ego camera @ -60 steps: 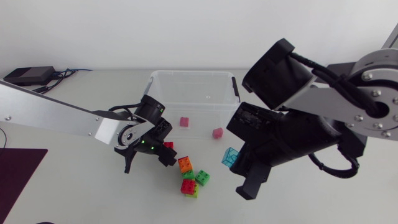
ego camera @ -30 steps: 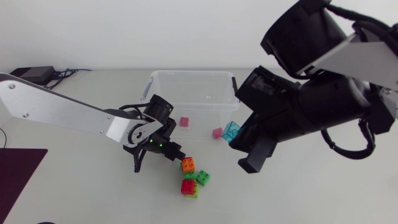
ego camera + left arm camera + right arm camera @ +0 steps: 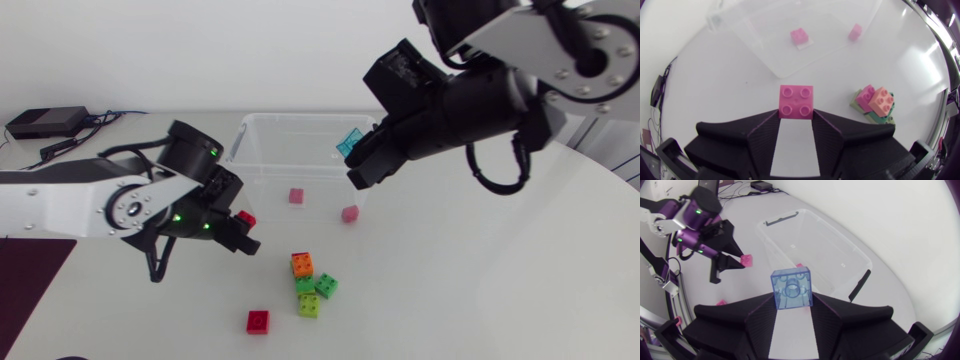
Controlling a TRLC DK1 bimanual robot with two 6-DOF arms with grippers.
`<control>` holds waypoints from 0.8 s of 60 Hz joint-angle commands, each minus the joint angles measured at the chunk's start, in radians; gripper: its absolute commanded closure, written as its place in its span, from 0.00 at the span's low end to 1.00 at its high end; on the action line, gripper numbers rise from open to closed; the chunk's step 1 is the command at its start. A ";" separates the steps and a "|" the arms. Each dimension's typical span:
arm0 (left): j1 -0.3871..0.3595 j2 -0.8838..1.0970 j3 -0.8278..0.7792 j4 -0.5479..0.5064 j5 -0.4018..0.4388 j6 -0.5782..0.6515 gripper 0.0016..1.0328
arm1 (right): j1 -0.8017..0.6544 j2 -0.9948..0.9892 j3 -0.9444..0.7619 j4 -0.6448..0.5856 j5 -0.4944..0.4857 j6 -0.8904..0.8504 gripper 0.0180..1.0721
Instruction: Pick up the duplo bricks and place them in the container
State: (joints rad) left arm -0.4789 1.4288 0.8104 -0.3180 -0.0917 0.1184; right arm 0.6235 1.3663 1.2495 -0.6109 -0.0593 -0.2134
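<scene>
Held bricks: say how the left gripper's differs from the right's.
Colour: the red brick in the left gripper is opaque; the blue brick in the right gripper is see-through. Place: the red brick hangs over the table short of the container; the blue brick is over the container's right end. Face: the red brick shows four studs to its wrist camera, the blue brick a central ring. Both are clamped between two fingers.
</scene>
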 commanded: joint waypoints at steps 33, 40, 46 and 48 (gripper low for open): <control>0.026 -0.229 0.167 0.112 0.170 0.067 0.63 | -0.076 0.244 0.071 0.197 0.006 -0.011 0.05; 0.037 -0.117 0.188 0.195 0.191 0.072 0.63 | -0.070 0.119 0.011 0.198 0.007 -0.020 0.05; 0.060 -0.004 0.223 0.254 0.205 0.079 0.63 | -0.061 0.002 -0.070 0.191 0.006 -0.043 0.05; 0.077 0.048 0.251 0.263 0.219 0.079 0.63 | -0.057 -0.042 -0.104 0.186 0.006 -0.052 0.05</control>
State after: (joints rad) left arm -0.4313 1.3800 1.0019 -0.0811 0.1074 0.1852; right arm 0.5556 1.4158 1.2243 -0.4213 -0.0551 -0.2371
